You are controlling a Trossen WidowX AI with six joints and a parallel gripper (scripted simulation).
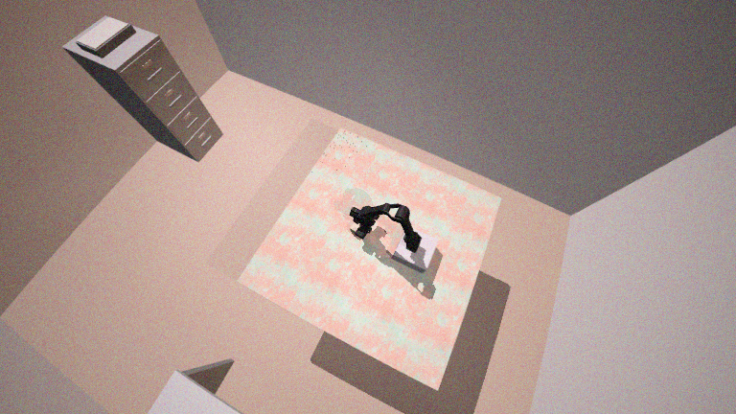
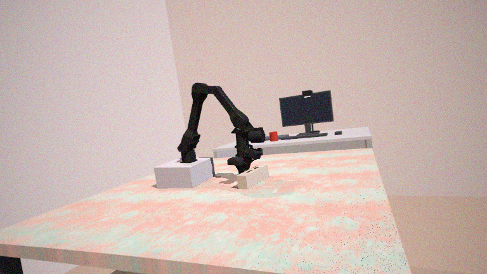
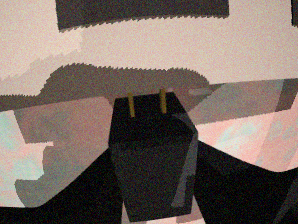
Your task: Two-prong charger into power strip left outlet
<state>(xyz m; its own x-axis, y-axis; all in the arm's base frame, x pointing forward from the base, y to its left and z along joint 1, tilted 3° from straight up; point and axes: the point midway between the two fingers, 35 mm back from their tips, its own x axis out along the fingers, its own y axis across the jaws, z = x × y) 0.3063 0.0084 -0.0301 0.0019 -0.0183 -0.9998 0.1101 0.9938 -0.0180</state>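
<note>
Lining up the charger [image 3: 152, 150] with the power strip [image 1: 354, 226] [image 2: 253, 177] [image 3: 150, 45] looks like the step in hand, with the insertion itself still to be done. The fingers [image 1: 359, 234] [image 2: 243, 167] are closed on the charger's dark body, one along each side, and its two prongs [image 3: 131, 105] [image 3: 163, 101] lie bare in the wrist view, pointing toward the strip. The strip sits on the counter [image 1: 329, 309] [image 2: 190, 217] [image 3: 250, 140], its dark outlet markings facing up, just to the right of the arm's pale mounting block [image 2: 173, 177] [image 1: 429, 249] in the exterior view. The arm reaches over it from the far side there, the fingers low beside its top; whether anything touches is hidden. Which outlet the charger is nearest cannot be told for certain, so the next move calls for confirming the left one and bringing both prongs squarely over its slots. After that, a straight, even push should open the shutter and seat the plug. Any tilt or sideways offset could load one prong first, leave the shutter shut, or twist the body in the grip.
</note>
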